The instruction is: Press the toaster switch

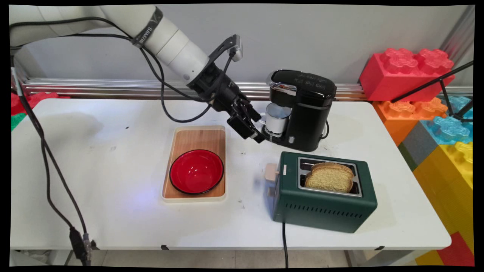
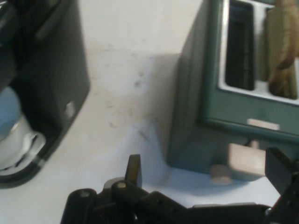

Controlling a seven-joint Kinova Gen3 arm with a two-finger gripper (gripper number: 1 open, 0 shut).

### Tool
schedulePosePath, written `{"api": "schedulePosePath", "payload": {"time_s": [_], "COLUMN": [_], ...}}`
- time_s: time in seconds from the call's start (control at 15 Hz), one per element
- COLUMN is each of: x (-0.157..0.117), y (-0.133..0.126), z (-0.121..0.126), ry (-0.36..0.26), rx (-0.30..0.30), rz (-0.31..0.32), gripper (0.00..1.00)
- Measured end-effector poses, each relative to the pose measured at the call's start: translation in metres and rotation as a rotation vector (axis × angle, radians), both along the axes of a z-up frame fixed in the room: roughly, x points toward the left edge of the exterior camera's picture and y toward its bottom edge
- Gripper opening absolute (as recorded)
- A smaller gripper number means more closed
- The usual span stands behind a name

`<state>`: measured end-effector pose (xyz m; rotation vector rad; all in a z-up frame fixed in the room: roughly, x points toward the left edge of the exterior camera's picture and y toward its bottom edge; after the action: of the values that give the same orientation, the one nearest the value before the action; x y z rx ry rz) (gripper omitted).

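Observation:
My gripper (image 1: 256, 127) hangs open just left of the black coffee machine (image 1: 307, 113), close to the white mug (image 1: 277, 118) that stands on the machine's base under its spout. Nothing is held between the fingers (image 2: 134, 168). In the hand view the coffee machine (image 2: 51, 70) and the mug (image 2: 11, 135) lie at the left, and the green toaster (image 2: 196, 126) with its beige lever (image 2: 245, 158) lies beyond the gripper (image 2: 208, 170). A slice of bread (image 1: 329, 177) stands in one slot of the toaster (image 1: 325, 200); the other slot is empty.
A red bowl (image 1: 196, 172) sits on a wooden tray (image 1: 196, 138) left of the toaster. The toaster's cord (image 1: 284, 241) runs over the near table edge. Large coloured toy blocks (image 1: 427, 98) stack up at the right. Black cables (image 1: 49, 166) hang at the left.

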<state>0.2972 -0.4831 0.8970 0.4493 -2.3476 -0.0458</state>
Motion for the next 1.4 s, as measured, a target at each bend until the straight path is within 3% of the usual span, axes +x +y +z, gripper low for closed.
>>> {"api": "schedulePosePath", "payload": {"time_s": [0.4, 1.07, 1.13, 1.4], "x": [-0.013, -0.026, -0.026, -0.027], "y": [0.031, 0.054, 0.055, 0.058], "z": [0.005, 0.001, 0.001, -0.002], "ry": [0.026, 0.041, 0.039, 0.034], "rx": [0.013, 0.002, -0.002, -0.014], "rz": [-0.056, -0.101, -0.105, -0.115], "gripper": [1.0, 1.0, 0.0, 0.0]}}
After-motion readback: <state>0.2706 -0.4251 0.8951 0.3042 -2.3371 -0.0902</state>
